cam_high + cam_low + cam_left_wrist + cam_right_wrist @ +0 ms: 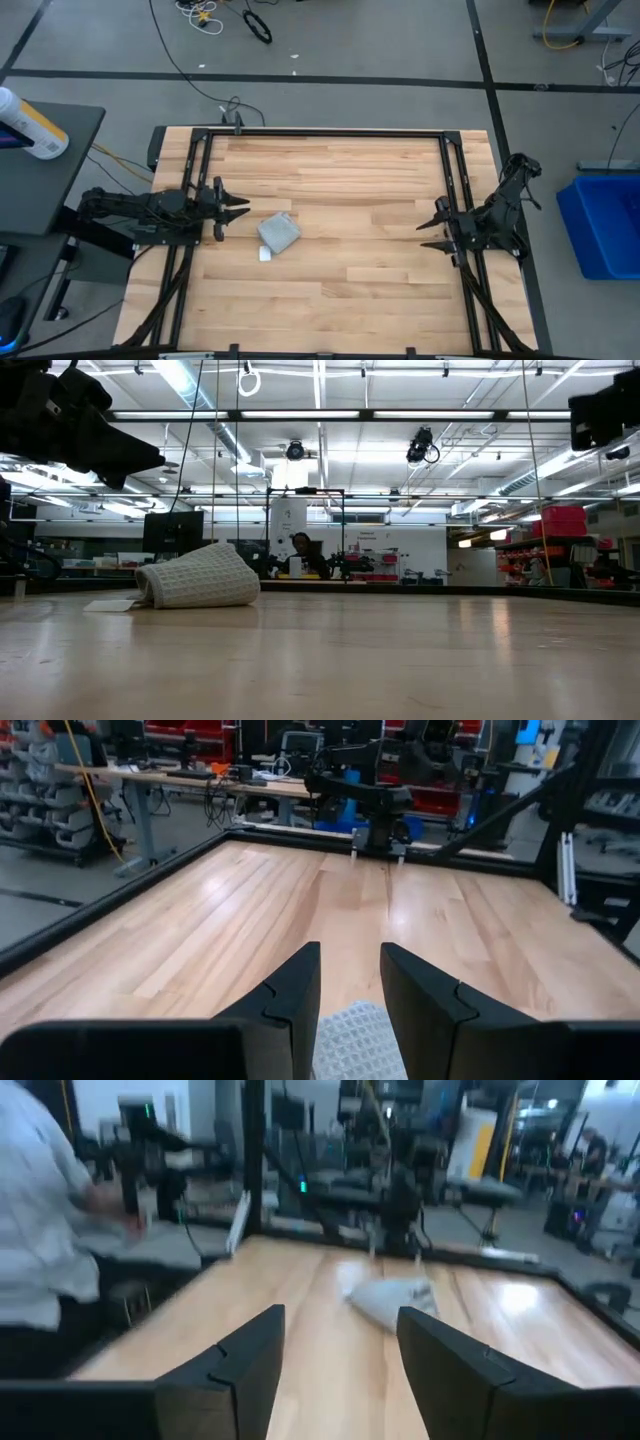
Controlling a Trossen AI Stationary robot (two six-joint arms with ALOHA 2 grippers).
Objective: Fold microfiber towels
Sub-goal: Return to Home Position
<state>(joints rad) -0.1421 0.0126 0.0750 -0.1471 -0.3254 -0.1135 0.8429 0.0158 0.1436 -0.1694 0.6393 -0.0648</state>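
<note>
The light grey-blue microfiber towel [279,231] lies folded into a small bundle on the wooden table, left of centre, its small white tag [265,254] on the table at its near side. In the low view the towel [197,579] is a rolled heap resting on the tabletop. My left gripper [240,208] is open, held above the table just left of the towel; the towel's edge [350,1038] shows between its fingers. My right gripper [428,226] is open and empty near the table's right edge, with the towel far ahead of it [388,1297].
A black frame [330,132] runs around the table's edges. A blue bin [605,225] stands off the table's right side. A person [40,1230] stands beyond the table in the right wrist view. Bare wood spreads over the table's middle and right [370,230].
</note>
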